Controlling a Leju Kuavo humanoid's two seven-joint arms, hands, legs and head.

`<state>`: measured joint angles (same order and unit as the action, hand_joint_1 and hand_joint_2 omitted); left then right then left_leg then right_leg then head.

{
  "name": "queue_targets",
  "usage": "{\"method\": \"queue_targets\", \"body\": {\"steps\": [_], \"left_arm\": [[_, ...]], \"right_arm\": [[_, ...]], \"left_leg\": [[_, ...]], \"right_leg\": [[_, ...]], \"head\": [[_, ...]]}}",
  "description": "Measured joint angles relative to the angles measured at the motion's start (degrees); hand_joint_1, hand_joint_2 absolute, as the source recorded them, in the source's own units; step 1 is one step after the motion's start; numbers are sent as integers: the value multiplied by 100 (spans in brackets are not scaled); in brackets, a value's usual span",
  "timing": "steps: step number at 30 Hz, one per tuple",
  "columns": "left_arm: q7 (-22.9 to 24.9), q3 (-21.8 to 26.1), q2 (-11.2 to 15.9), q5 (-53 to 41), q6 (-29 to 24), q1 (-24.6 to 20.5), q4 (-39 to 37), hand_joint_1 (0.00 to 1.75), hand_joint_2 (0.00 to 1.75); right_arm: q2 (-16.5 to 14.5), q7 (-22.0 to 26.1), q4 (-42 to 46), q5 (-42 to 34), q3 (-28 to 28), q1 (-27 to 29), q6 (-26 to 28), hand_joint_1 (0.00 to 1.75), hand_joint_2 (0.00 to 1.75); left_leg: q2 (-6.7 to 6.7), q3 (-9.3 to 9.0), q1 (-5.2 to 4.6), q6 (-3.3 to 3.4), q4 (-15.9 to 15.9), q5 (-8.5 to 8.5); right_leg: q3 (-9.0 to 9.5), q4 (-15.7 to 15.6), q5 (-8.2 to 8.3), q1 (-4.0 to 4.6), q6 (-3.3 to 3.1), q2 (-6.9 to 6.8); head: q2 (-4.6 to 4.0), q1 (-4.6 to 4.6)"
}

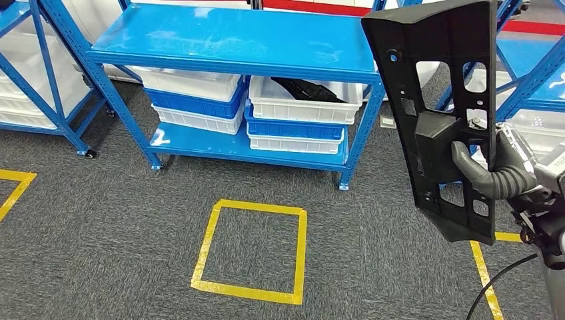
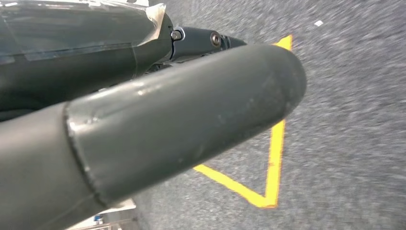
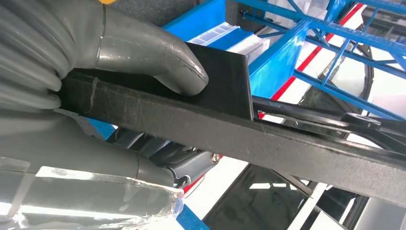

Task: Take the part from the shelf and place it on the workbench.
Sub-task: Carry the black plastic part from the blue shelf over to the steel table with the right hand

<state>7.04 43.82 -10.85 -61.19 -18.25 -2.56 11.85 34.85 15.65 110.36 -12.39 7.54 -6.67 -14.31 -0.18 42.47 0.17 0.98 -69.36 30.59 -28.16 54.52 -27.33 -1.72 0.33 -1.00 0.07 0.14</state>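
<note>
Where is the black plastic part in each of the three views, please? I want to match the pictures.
Head view: black part upright at the right, held by the right hand.
Right wrist view: its edge crosses the picture, thumb pressed on it.
Left wrist view: not in it.
Shared landmark: the blue shelf.

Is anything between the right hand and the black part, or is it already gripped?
Nothing stands between them: the right hand already grips the black part, thumb pressed on its face, holding it upright away from the blue shelf. The workbench cannot be judged here.
</note>
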Motion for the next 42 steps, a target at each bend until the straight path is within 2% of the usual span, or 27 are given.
{"method": "queue_targets", "body": {"steps": [1, 3, 4, 6, 8, 11, 13, 14, 16, 17, 19, 20, 21, 23, 24, 25, 26, 27, 28, 29, 31, 32, 34, 36, 38, 40, 42], "left_arm": [[6, 0, 1, -2, 8, 1, 0, 0, 0], [12, 0, 1, -3, 20, 1, 0, 0, 0], [14, 0, 1, -3, 22, 1, 0, 0, 0], [26, 0, -4, -3, 24, -9, 0, 0, 0], [42, 0, -6, -5, 23, -16, 0, 0, 0], [61, 1, -1, -7, 23, -16, -2, 0, 0], [96, 4, -4, -4, 21, -17, -3, 0, 0], [122, 8, -5, -2, 16, -20, -3, 0, 0], [179, 30, -20, 15, -17, -20, -3, 0, 0], [201, 45, -36, 26, -41, -21, -4, 0, 0], [231, 79, -74, 39, -85, -27, -4, 0, 0], [240, 93, -91, 40, -98, -29, -4, 0, 0], [244, 106, -104, 40, -108, -33, -3, 0, 0], [254, 131, -128, 48, -136, -33, -2, 0, 0], [262, 147, -137, 53, -160, -31, -1, 0, 0], [269, 168, -147, 60, -187, -28, -2, 0, 0], [275, 191, -152, 68, -216, -24, -3, 0, 0], [280, 213, -156, 77, -243, -22, -4, 0, 0], [284, 230, -161, 91, -262, -20, -5, 0, 0], [287, 242, -165, 106, -275, -18, -7, 0, 0], [284, 265, -171, 126, -291, -17, -7, 0, 0], [277, 281, -172, 129, -308, -18, -7, 0, 0], [260, 326, -163, 145, -385, -20, -6, 0, 0], [256, 386, -144, 197, -483, -23, -4, 0, 0], [249, 468, -109, 303, -602, -27, 1, 0, 0], [149, 608, -74, 531, -802, -33, 11, 0, 0], [-82, 824, -54, 845, -965, -46, 27, 0, 0]], "right_arm": [[-15, 9, 0, 14, -2, 18, 4, 175, 175], [-53, 17, 1, 38, -3, 57, 9, 175, 175], [-70, 19, 3, 49, -2, 81, 11, 175, 175], [-85, 22, 33, 63, 25, 143, 13, 175, 175], [-82, 24, 92, 61, 93, 221, 12, 175, 175], [-79, 29, 206, 47, 270, 397, -2, 175, 175], [-81, 30, 255, 48, 372, 504, -39, 175, 175], [-81, 30, 262, 46, 402, 525, -70, 175, 175], [-74, 30, 246, 26, 419, 478, -158, 175, 175], [-68, 30, 213, 12, 400, 407, -207, 175, 175], [-45, 30, 106, -16, 341, 223, -278, 175, 175], [-29, 30, 49, -25, 309, 130, -295, 175, 175], [-9, 29, 3, -35, 279, 43, -305, 175, 175], [39, 18, -81, -70, 213, -129, -337, 175, 175], [67, 4, -141, -96, 168, -240, -356, 175, 175], [91, -11, -222, -124, 109, -368, -372, 175, 175], [108, -24, -325, -151, 37, -515, -379, 175, 175], [118, -36, -428, -173, -46, -668, -385, 175, 175], [123, -45, -524, -186, -129, -800, -385, 175, 175], [127, -50, -606, -195, -205, -910, -384, 175, 175], [135, -58, -724, -201, -329, -1051, -361, 175, 175], [137, -59, -766, -204, -373, -1085, -335, 175, 175], [155, -57, -813, -208, -433, -1078, -268, 175, 175], [193, -51, -822, -212, -456, -1026, -232, 175, 175], [234, -46, -823, -222, -458, -997, -228, 175, 175], [276, -61, -833, -261, -475, -1032, -233, 175, 175], [347, -109, -855, -335, -495, -1085, -238, 175, 175]], "left_leg": [[-1, 62, 19, -27, -270, 110], [1, -53, 76, -88, -375, 63], [2, -243, 115, -126, -211, -41], [-8, -793, 177, -196, 482, -178], [-32, -1057, 165, -161, 897, -164], [-25, -970, 93, 26, 951, -245], [5, -870, 82, 174, 1026, -392], [24, -806, 83, 223, 1046, -473], [50, -614, 69, 257, 1051, -631], [63, -506, 62, 254, 1048, -713], [87, -289, 55, 232, 1043, -885], [93, -187, 56, 214, 1041, -973], [93, -104, 54, 188, 1036, -1057], [80, -24, 37, 121, 1052, -1219], [74, -25, 27, 91, 1079, -1298], [71, -34, 21, 63, 1122, -1382], [69, -39, 28, 33, 1167, -1434], [66, -12, 42, 6, 1160, -1384], [61, 39, 54, -18, 1064, -1195], [51, 113, 66, -40, 834, -879], [31, 269, 70, -73, 67, -221], [24, 307, 75, -91, -323, -76], [22, 162, 86, -104, -655, -208], [16, -388, 94, -74, -167, -421], [2, -1014, 79, -21, 649, -275], [-3, -1241, 31, 39, 1038, -129], [16, -1190, 2, 128, 1125, -246]], "right_leg": [[-48, 24, 21, 3, 6, -4], [-183, 94, 69, -13, 46, -4], [-267, 149, 92, -31, 73, -3], [-452, 304, 125, -52, 122, -2], [-573, 409, 159, -22, 180, -3], [-640, 413, 240, 6, 338, -1], [-736, 569, 23, -24, 339, 12], [-823, 801, -224, -39, 298, 21], [-1004, 1478, -700, -33, 266, 42], [-1035, 1784, -801, -30, 302, 52], [-835, 1924, -632, -28, 441, 65], [-590, 1714, -482, -29, 496, 67], [-258, 1322, -427, -30, 507, 70], [333, 470, -558, 36, 427, 85], [474, 217, -642, 70, 373, 92], [489, 129, -651, 105, 328, 96], [421, 159, -588, 75, 281, 89], [357, 168, -520, 42, 225, 77], [281, 172, -440, 12, 150, 64], [194, 171, -349, -16, 81, 47], [19, 179, -179, 9, -5, 29], [-71, 187, -96, 23, -10, 24], [-253, 220, 42, 43, 21, 20], [-424, 281, 134, 47, 73, 14], [-537, 341, 201, 63, 134, 3], [-582, 349, 282, 66, 223, -11], [-621, 351, 325, 71, 301, -9]], "head": [[0, 1], [0, -1], [0, -2], [0, -14], [0, -12], [0, 9], [0, 27], [0, 45], [0, 87], [0, 97], [0, 107], [0, 113], [0, 125], [0, 148], [-1, 149], [-1, 144], [-1, 132], [-1, 115], [0, 98], [0, 75], [0, 45], [0, 40], [0, 39], [0, 39], [0, 44], [0, 52], [0, 54]]}}
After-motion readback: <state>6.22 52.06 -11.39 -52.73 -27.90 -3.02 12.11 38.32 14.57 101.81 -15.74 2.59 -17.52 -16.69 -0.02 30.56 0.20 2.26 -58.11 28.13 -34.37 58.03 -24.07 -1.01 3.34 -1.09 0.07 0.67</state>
